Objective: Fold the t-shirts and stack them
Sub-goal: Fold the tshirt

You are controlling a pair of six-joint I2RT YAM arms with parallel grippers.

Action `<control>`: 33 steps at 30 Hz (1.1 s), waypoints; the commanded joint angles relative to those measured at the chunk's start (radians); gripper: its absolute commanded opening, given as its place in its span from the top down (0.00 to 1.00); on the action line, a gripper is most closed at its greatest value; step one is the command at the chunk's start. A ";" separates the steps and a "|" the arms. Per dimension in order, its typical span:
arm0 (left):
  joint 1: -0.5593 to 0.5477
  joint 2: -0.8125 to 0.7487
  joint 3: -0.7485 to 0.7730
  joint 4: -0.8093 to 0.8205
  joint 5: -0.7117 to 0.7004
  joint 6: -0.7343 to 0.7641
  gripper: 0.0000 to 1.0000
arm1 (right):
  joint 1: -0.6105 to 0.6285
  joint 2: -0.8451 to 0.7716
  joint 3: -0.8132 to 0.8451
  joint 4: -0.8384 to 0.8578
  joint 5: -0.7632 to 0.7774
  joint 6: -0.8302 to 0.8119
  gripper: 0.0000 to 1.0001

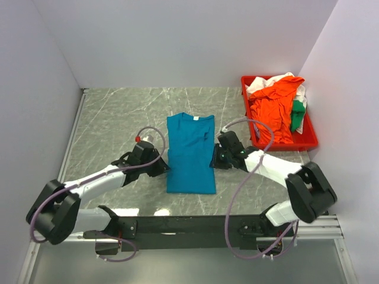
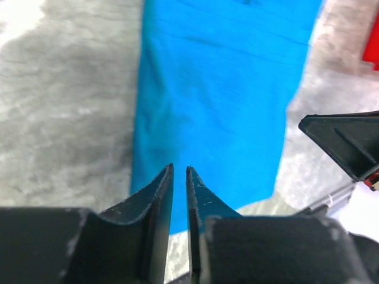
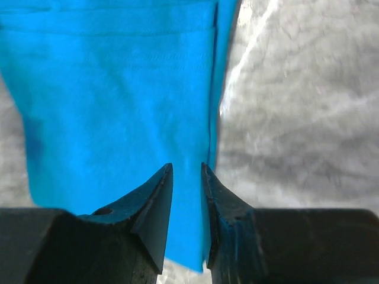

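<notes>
teal t-shirt (image 1: 189,155) is laid flat as a folded strip on the table (image 1: 118,118), left gripper (image 2: 179,168) is set at its left edge and right gripper (image 3: 186,167) at its right, both jaw pairs are held a narrow slit apart, grip on cloth can't be told, other t-shirts (image 1: 275,112) are heaped in red tray (image 1: 309,142).

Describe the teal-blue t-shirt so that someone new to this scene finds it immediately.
Start at the grey marbled table; a red tray sits at its far right corner. Left of that tray, near the table's middle, lies the teal-blue t-shirt. It alone lies flat as a neat rectangle; the orange shirt, white shirt and green shirt are heaped in the tray.
</notes>
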 commanded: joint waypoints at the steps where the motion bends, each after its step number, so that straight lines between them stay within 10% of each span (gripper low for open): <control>1: -0.027 -0.063 -0.023 -0.023 0.048 -0.009 0.78 | -0.001 -0.132 -0.060 -0.021 -0.014 0.018 0.67; 9: -0.130 -0.083 -0.058 -0.030 0.033 -0.038 0.60 | 0.066 -0.333 -0.250 0.045 -0.155 0.139 0.65; 23: -0.213 -0.020 -0.119 -0.051 -0.022 -0.065 0.73 | 0.143 -0.393 -0.425 0.073 -0.154 0.222 0.65; 33: -0.212 -0.190 -0.104 -0.230 -0.059 -0.098 0.63 | 0.143 -0.574 -0.465 -0.004 -0.112 0.290 0.59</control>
